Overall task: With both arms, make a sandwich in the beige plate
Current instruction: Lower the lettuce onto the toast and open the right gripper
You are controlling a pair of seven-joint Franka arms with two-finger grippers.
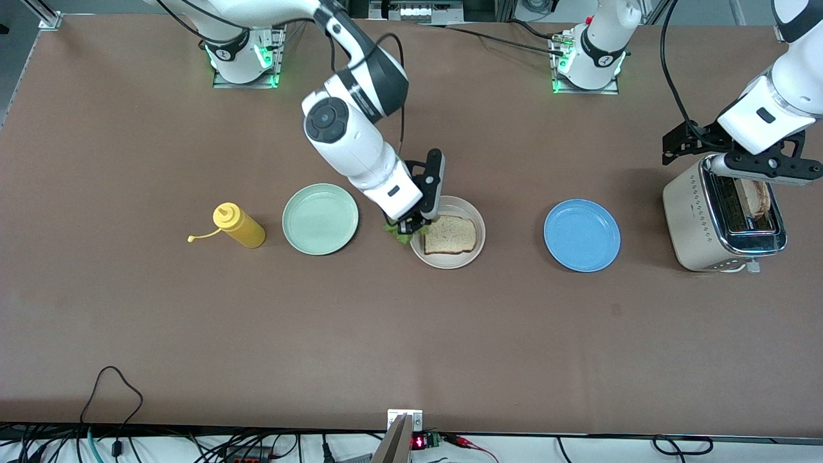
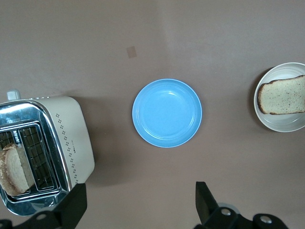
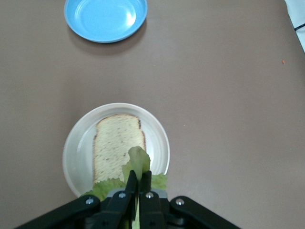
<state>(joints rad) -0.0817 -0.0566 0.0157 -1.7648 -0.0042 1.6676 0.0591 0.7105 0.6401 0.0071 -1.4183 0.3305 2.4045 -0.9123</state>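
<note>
- Nearest the front camera among the tableware is the blue plate (image 1: 582,235), bare, lying between the beige plate and the toaster.
- Beige plate (image 1: 476,247) sits mid-table and carries one bread slice (image 1: 450,235), lying flat.
- Right gripper (image 1: 411,226) hangs over that plate's rim, at about nine o'clock from the bread in the front view; its fingers are pinched tight on a lettuce leaf (image 1: 400,233).
- In the right wrist view the leaf (image 3: 136,164) droops over the edge of the slice (image 3: 116,148).
- Left gripper (image 1: 749,164) hovers over the toaster (image 1: 697,222) at the left arm's end of the table, fingers spread wide and holding nothing.
- One second bread slice (image 1: 757,196) stands upright in a toaster slot.
- At nine o'clock from the beige plate in the front view lies a green plate (image 1: 320,218), and farther that way a yellow bottle (image 1: 240,225) stands upright.
</note>
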